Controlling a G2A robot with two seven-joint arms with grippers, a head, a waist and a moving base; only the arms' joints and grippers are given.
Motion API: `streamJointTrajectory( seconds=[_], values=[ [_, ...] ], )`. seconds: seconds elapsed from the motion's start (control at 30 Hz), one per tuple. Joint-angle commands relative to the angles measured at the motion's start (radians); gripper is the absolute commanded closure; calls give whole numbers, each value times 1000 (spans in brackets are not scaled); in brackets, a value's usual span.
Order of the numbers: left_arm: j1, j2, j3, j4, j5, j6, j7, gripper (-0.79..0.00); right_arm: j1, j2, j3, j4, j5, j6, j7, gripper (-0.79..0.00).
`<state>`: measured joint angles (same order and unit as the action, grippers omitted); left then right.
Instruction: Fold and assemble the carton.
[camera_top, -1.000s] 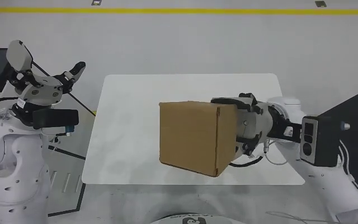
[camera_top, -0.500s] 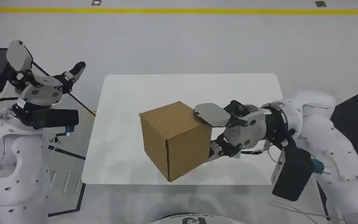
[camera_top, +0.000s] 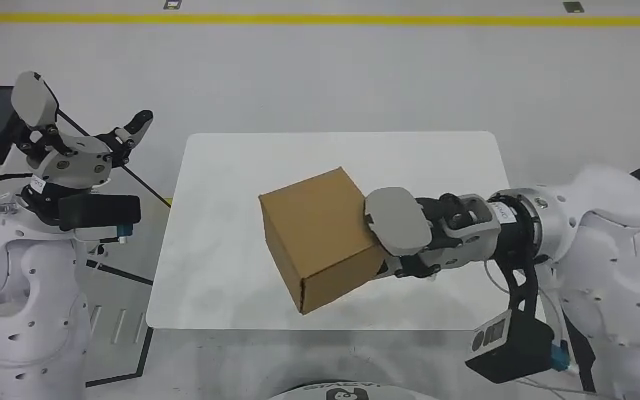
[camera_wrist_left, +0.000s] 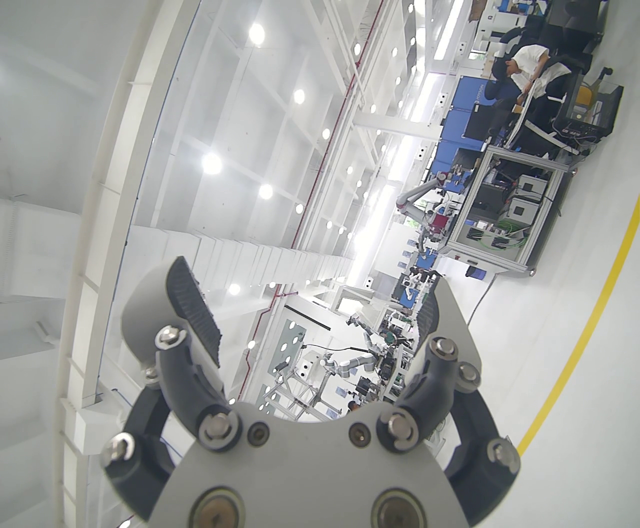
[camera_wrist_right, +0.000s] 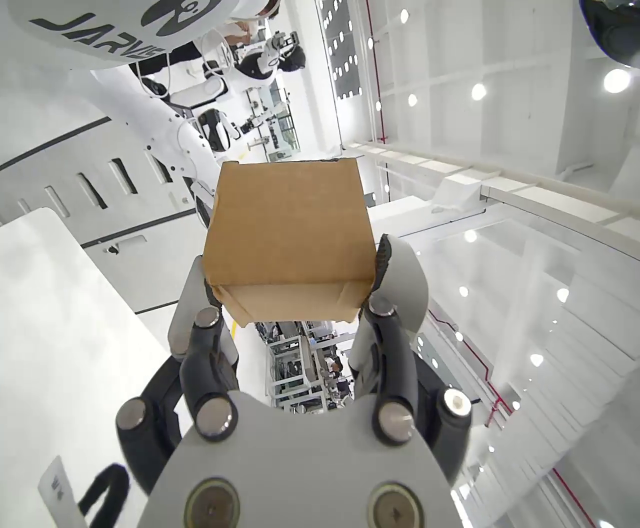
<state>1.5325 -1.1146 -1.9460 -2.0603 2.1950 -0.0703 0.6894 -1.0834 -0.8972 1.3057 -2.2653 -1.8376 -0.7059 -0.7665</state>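
**Right gripper clamped on the carton, left one idle**

Right gripper (camera_top: 386, 245) is squeezed onto the brown cardboard carton (camera_top: 320, 235), coming in from the right side of the white table (camera_top: 440, 170). The 2 fingers (camera_wrist_right: 395, 270) press on opposite faces of the box at its right end, and the wrist camera shows that grip pretty clearly, gripper (camera_wrist_right: 292, 280) around carton (camera_wrist_right: 287, 220). The box looks folded up into a closed cube. It sits over the middle of the table, a bit toward the near edge, and it's turned askew so 1 corner points at the near side. The bottom is held well clear of the tabletop.

Left gripper (camera_top: 85, 110) is off past the table's left edge, well apart from the carton. Its wrist camera shows the gripper (camera_wrist_left: 310, 295) spread wide with nothing in it.
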Motion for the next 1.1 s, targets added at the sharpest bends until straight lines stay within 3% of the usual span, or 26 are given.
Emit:
streamJointTrajectory(
  seconds=[0.0,0.23,0.53,0.83,1.07],
  values=[
    [0,0,0,0,0,0,0,-785,1,2,-4,-8,-22,-15,8,0],
    [0,0,0,0,0,0,0,-785,43,13,48,-61,-224,91,-48,0],
    [0,0,0,0,0,0,0,-785,52,20,77,-70,-299,194,-105,0],
    [0,0,0,0,0,0,0,-785,65,23,84,-75,-314,236,-97,0],
    [0,0,0,0,0,0,0,-785,35,21,54,-61,-210,178,-63,0]
  ],
)
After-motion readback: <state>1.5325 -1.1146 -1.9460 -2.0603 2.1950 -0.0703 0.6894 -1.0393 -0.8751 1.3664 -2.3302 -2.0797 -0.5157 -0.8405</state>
